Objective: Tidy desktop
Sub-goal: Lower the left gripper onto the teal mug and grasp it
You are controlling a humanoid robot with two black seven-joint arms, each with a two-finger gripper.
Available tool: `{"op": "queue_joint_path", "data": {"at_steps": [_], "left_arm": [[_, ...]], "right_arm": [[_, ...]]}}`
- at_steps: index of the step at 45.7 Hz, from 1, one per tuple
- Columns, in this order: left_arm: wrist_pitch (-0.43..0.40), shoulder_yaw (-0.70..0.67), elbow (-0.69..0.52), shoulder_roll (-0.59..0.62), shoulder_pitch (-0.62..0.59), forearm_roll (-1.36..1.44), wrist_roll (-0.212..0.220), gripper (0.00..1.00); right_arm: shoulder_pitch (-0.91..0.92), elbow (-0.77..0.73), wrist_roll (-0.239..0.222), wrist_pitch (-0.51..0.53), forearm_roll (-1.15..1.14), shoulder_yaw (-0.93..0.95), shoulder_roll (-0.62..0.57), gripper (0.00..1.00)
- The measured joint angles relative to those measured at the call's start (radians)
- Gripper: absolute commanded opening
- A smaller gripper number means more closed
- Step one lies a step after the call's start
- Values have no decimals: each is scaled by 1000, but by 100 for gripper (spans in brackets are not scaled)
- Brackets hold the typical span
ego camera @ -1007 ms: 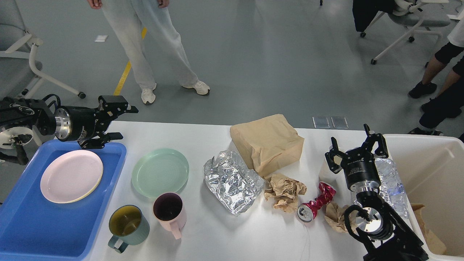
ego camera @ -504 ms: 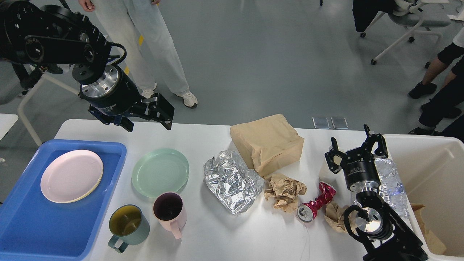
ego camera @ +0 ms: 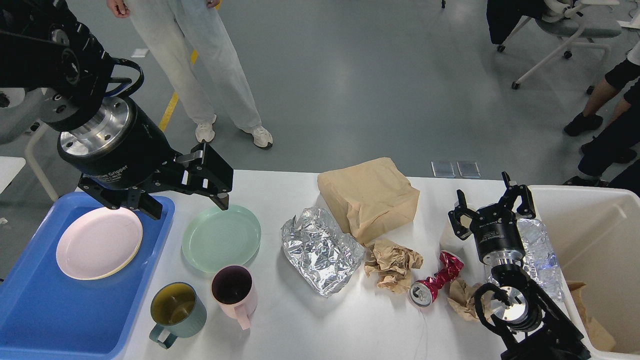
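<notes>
The white desktop (ego camera: 300, 325) holds a green plate (ego camera: 221, 237), a pink mug (ego camera: 234, 290), a teal mug (ego camera: 176, 310), crumpled foil (ego camera: 320, 250), a brown paper bag (ego camera: 370, 197), crumpled brown paper (ego camera: 392, 262), a crushed red can (ego camera: 435, 285) and a clear plastic bottle (ego camera: 542, 255). My left gripper (ego camera: 187, 207) is open and empty, high above the far-left rim of the green plate. My right gripper (ego camera: 492, 207) is open and empty, above the desktop's right end beside the bottle.
A blue tray (ego camera: 30, 310) at the left holds a pink plate (ego camera: 99, 242). An off-white bin (ego camera: 600, 240) stands at the right with brown paper inside. A person's legs (ego camera: 210, 65) stand beyond the table. Chairs are at the far corners.
My left arm swung up from over the tray and across, ending high over the green plate's left rim. The right arm has not moved.
</notes>
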Motion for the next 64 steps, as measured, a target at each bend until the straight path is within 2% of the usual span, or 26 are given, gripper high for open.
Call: {"op": "queue_joint_path", "data": {"at_steps": [16,24,30,35,39,45,52,64], "left_arm": [[-4,10,20,10,15,2,3,97],[16,14,32,19,142,5,23,97],[134,6,51,53,322,11,86,97],[305,-21,56,101,474,23,126,97],[427,-53,63,130,595,49,139,97],[560,-101,103,151,778,90,143,95],[628,-118,158,156,916,95,144,94],[650,-104,175,186,947,96,147,94]], "right_arm": [[0,1,0,0,0,0,0,100],[0,2,0,0,0,0,0,100],[0,2,0,0,0,0,0,100],[0,2,0,0,0,0,0,100],[0,2,0,0,0,0,0,100],[0,2,0,0,0,0,0,100],[0,2,0,0,0,0,0,100],[0,2,0,0,0,0,0,100]]}}
